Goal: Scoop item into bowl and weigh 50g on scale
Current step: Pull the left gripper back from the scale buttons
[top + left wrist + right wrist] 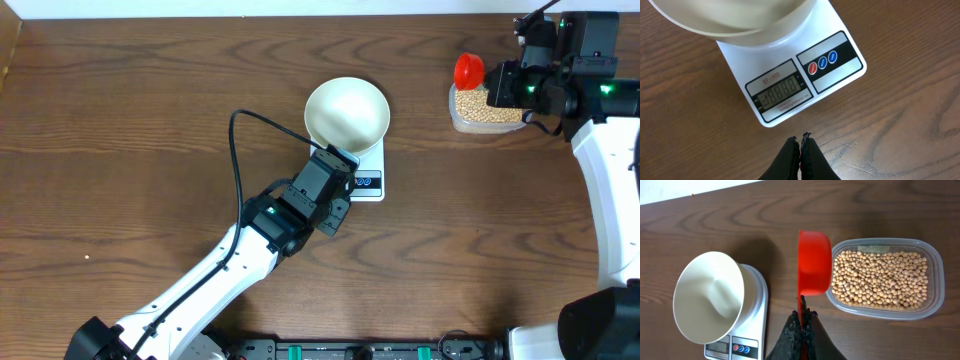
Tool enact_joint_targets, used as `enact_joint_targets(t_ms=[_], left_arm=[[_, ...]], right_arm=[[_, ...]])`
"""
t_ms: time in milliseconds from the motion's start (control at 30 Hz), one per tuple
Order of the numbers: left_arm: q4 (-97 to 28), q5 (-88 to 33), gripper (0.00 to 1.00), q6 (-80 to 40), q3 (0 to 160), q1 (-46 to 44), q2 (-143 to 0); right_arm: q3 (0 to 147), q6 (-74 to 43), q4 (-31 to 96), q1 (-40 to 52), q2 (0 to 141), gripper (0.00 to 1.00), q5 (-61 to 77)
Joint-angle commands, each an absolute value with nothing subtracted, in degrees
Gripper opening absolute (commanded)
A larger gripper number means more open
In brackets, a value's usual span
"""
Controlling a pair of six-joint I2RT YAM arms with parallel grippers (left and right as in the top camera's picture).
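Observation:
The white bowl (346, 112) stands empty on the white scale (368, 182); both also show in the left wrist view, the bowl (735, 17) above the scale (790, 80), whose display is lit. My left gripper (801, 137) is shut and empty just in front of the scale, its wrist (335, 180) over the scale's left edge. My right gripper (802, 312) is shut on the handle of a red scoop (814, 262), held at the left edge of the clear tub (937, 275) of tan beans (880, 277). The scoop (468, 70) is on its side.
The clear tub (458, 120) stands at the back right of the dark wooden table. A black cable (237, 150) loops from the left arm. The table's back edge meets a white wall (670, 192).

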State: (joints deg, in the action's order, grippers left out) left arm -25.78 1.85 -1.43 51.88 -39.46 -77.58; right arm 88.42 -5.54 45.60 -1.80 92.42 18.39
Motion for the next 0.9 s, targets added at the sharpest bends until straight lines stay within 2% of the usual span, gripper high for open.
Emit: enact_joint_targets(t_ms=[0, 233, 433, 600, 867], left_arm=[[-26.11, 2.37, 0.07, -1.08, 51.75, -39.16, -77.47], [-25.67, 2.44, 0.07, -8.34, 51.75, -39.11, -77.47], [-25.67, 6.09, 0.07, -8.91, 51.75, -37.78, -77.47], [-25.61, 5.8, 0.07, -15.51, 51.75, -35.35, -77.47], [-25.23, 5.8, 0.09, -15.31, 51.75, -35.38, -77.47]], right_arm=[[88.27, -5.08, 44.47, -1.83, 92.49, 0.01, 18.17], [88.27, -6.35, 36.99, -1.83, 92.49, 0.01, 19.0], [88.27, -6.33, 37.19, -1.83, 92.51, 0.01, 18.98], [88.27, -6.35, 37.01, -1.8, 92.51, 0.01, 19.25], [88.27, -6.35, 37.04, -1.78, 92.51, 0.01, 19.64]])
